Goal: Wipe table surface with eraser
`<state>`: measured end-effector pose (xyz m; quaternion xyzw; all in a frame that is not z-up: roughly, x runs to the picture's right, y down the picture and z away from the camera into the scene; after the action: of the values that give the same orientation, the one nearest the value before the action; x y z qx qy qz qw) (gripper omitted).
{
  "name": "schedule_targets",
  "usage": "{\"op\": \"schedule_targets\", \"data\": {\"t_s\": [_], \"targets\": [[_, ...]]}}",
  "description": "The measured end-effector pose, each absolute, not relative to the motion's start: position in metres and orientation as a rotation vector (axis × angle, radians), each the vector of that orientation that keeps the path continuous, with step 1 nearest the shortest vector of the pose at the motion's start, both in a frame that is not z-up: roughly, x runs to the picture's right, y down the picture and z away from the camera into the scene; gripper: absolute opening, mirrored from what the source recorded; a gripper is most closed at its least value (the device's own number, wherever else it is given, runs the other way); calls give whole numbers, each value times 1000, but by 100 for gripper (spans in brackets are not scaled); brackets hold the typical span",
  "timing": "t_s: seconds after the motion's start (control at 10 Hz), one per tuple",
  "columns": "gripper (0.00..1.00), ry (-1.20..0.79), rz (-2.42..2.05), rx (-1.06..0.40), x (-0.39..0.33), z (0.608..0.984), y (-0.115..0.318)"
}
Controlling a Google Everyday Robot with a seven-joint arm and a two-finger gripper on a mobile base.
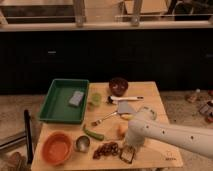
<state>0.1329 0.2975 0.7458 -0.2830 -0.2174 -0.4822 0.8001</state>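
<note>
Gripper (128,153) beside grapes (106,149), near cup (82,143).

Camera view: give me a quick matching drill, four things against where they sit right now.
Things:
1 sponge
2 orange bowl
3 dark bowl
4 claw

Places:
A far edge of the table surface
B inside the green tray
C near left corner
D near edge, low over the eraser

Pairs: 1-B, 2-C, 3-A, 4-D

Small dark print on table surface (170,158) corner, illegible.
</note>
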Motion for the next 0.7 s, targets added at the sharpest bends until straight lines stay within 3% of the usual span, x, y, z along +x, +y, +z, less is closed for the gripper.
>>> {"op": "schedule_targets", "data": {"t_s": [0.7], "targets": [[0,-497,-1044,-657,172,739,326]]}}
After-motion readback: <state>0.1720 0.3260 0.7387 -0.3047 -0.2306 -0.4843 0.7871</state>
